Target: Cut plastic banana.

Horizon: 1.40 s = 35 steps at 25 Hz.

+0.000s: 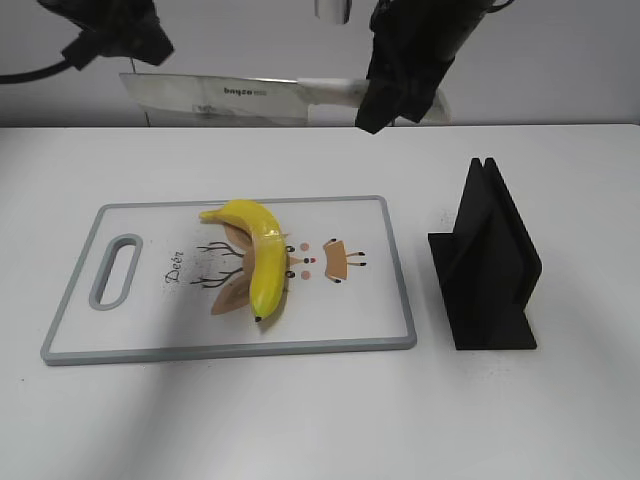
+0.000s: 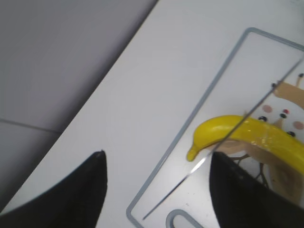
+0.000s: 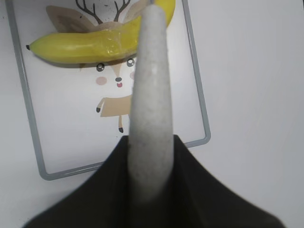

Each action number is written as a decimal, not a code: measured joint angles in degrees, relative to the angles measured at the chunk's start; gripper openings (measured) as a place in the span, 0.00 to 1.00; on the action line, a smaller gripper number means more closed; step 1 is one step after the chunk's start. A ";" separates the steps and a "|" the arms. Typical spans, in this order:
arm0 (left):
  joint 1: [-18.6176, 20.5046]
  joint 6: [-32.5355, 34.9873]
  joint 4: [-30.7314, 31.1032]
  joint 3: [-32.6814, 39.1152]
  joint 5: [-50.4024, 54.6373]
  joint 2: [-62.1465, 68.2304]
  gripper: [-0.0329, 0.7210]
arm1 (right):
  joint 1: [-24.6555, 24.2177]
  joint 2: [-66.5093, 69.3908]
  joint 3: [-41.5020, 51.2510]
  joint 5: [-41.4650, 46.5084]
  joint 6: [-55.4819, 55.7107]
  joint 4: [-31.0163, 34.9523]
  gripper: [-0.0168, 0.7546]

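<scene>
The right gripper (image 1: 400,95) hangs high up at the far side of the scene, a little to the right of the middle. Its black fingers (image 3: 199,190) are closed tight on the pale handle of a knife (image 1: 330,95), one finger on each side. The knife sticks out flat to the left.

The left gripper (image 1: 115,40) hangs high up at the far left. Its two black fingers (image 2: 80,190) are spread wide apart with nothing between them. A black cable runs off from this arm to the left.
</scene>
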 joint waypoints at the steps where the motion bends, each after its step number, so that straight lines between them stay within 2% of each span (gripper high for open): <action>1: 0.56 -4.28 2.09 0.00 0.10 -0.63 0.88 | 0.00 -0.33 0.00 0.00 0.61 0.00 0.24; 5: 3.96 -20.53 9.18 0.00 4.22 -2.51 0.88 | 0.00 -2.15 0.00 0.12 11.42 0.00 0.24; 9: 8.11 -30.33 12.11 0.00 13.32 -3.33 0.87 | 0.00 -2.72 0.00 0.32 27.31 -0.68 0.24; 12: 11.03 -34.90 12.31 0.00 21.45 -3.40 0.86 | 0.00 -2.72 0.00 2.46 36.35 -2.58 0.24; 18: 14.86 -39.80 11.47 0.00 24.48 -4.03 0.83 | 0.00 -2.72 0.00 8.46 46.23 -4.96 0.24; 25: 15.31 -40.84 5.04 1.33 24.37 -9.36 0.82 | 0.00 -7.29 6.89 8.40 54.28 -5.03 0.24; 29: 15.31 -40.95 5.75 6.70 24.42 -15.68 0.82 | 0.00 -14.31 17.06 7.49 56.12 -4.93 0.24; 35: 15.31 -40.95 8.25 19.05 24.57 -28.54 0.81 | 0.00 -26.28 32.17 -3.58 62.60 -5.30 0.24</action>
